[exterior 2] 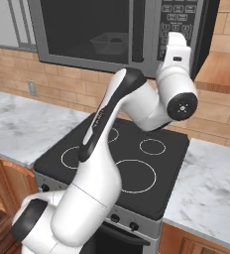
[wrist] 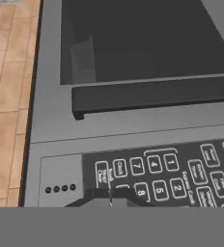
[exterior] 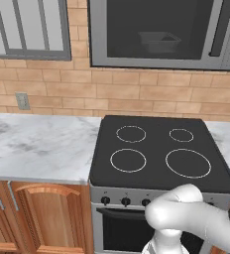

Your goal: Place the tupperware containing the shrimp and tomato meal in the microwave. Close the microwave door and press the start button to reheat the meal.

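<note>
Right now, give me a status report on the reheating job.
Dark two-finger gripper shut, at the narrow button panel. Clear greyish plastic tupperware inside grey microwave, dark-glass door closed. Nothing in the way.

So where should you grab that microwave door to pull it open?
Probably the long dark bar handle on the grey-framed dark-glass microwave door, next to the black button panel. It stands off the door, so come straight from the front, pinching across the bar's thin width.

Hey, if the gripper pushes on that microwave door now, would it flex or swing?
Probably neither. The microwave door looks shut flush in its frame, so it should feel stiff. Its bar handle looks rigid. The tupperware behind the glass likely stays put.
</note>
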Robot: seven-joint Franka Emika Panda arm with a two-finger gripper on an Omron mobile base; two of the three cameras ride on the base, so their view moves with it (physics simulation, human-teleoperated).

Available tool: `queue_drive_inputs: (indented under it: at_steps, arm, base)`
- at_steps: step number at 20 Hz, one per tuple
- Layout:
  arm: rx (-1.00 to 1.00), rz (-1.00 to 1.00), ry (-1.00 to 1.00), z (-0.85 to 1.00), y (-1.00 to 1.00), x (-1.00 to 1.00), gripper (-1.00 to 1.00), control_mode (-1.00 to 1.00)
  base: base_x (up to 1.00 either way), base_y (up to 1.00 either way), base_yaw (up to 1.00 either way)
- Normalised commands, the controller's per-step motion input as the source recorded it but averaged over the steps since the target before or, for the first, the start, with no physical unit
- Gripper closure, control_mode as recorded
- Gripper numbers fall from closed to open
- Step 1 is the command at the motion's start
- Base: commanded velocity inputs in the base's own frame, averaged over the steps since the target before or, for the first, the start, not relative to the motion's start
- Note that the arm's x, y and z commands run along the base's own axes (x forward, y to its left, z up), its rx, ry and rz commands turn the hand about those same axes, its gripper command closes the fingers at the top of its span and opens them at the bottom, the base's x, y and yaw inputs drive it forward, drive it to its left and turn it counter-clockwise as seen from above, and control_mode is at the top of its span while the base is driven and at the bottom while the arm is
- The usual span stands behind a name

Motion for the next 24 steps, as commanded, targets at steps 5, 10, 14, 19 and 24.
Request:
queue_drive_inputs:
  at_steps: [5, 10, 14, 19, 24]
  arm:
    - [0.06, 0.0, 0.0, -0.02, -0.25, 0.31, 1.0, -1.0]
    - [0.03, 0.0, 0.0, -0.12, -0.21, 0.3, 1.0, -1.0]
    - [0.0, 0.0, 0.0, -0.14, -0.13, 0.36, 1.0, -1.0]
    - [0.0, 0.0, 0.0, -0.02, -0.13, 0.39, 1.0, -1.0]
    - [0.02, 0.0, 0.0, 0.0, -0.22, 0.35, 1.0, -1.0]
  base:
    - [0.0, 0.0, 0.0]
    - [0.0, 0.0, 0.0]
    - [0.0, 0.0, 0.0]
    - [0.0, 0.0, 0.0]
    - [0.0, 0.0, 0.0]
